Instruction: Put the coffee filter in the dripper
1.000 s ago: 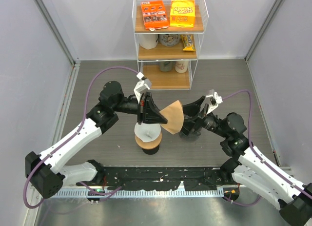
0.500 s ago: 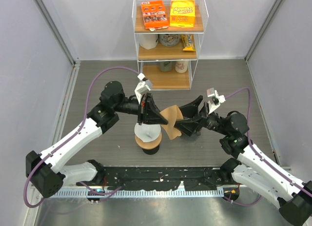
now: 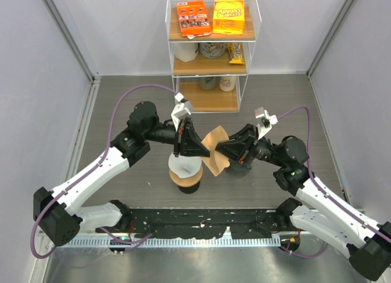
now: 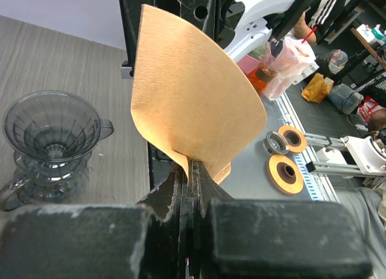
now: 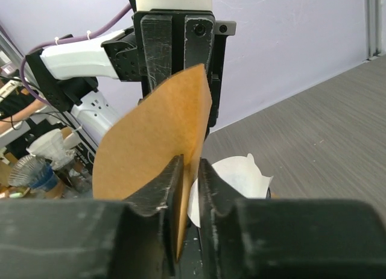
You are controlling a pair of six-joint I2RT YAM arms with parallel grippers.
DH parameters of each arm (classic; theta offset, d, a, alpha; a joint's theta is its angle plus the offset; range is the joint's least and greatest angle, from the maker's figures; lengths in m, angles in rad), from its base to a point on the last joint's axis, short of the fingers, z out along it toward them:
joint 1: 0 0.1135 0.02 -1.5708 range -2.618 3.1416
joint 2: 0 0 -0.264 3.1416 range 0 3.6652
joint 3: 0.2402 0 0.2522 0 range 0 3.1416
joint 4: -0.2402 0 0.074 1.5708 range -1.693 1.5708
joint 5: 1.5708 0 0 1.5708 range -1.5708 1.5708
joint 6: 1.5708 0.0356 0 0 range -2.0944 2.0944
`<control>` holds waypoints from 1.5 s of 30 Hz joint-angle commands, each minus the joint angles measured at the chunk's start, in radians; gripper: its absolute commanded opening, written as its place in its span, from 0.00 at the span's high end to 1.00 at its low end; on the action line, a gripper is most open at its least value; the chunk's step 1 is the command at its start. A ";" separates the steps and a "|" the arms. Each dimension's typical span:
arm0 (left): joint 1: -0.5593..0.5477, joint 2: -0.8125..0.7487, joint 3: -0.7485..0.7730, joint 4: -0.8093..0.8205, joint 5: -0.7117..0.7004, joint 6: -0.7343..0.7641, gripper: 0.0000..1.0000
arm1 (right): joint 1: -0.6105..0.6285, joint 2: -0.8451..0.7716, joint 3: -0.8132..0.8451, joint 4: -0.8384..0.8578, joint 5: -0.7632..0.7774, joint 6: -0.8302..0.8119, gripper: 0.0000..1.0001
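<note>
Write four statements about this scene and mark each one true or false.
1. The left pincer is clamped on the brown filter. True.
2. The brown filter sits in the dripper. False: it is held in the air, and the dripper is empty.
3. The right pincer has a finger on each side of the brown filter's edge. True.
4. The shelf has mugs on its top level. False: an orange box and a yellow box lie there.

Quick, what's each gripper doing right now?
Left gripper: closed, pinching the coffee filter.
Right gripper: closed on the same coffee filter's edge.
</note>
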 commanded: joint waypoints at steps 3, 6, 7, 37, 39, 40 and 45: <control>-0.003 0.009 0.059 -0.054 -0.019 0.042 1.00 | 0.004 -0.023 0.049 0.016 -0.002 0.005 0.83; -0.003 0.006 0.057 -0.042 -0.014 0.037 1.00 | 0.004 -0.030 0.049 0.001 -0.007 0.002 0.78; -0.003 0.003 0.057 -0.034 -0.013 0.036 1.00 | 0.004 -0.035 0.051 -0.004 -0.008 0.002 0.76; -0.003 0.051 0.093 -0.022 -0.036 -0.007 0.57 | 0.004 -0.142 0.101 -0.256 0.084 -0.084 0.95; -0.003 0.045 0.097 -0.042 -0.051 0.002 0.40 | 0.004 -0.145 0.117 -0.311 0.125 -0.095 0.95; -0.003 0.037 0.102 -0.071 -0.098 0.007 0.25 | 0.004 -0.145 0.126 -0.364 0.182 -0.104 0.95; -0.049 -0.043 0.137 -0.356 -0.714 0.119 0.00 | 0.004 -0.121 0.233 -0.674 0.507 -0.097 0.95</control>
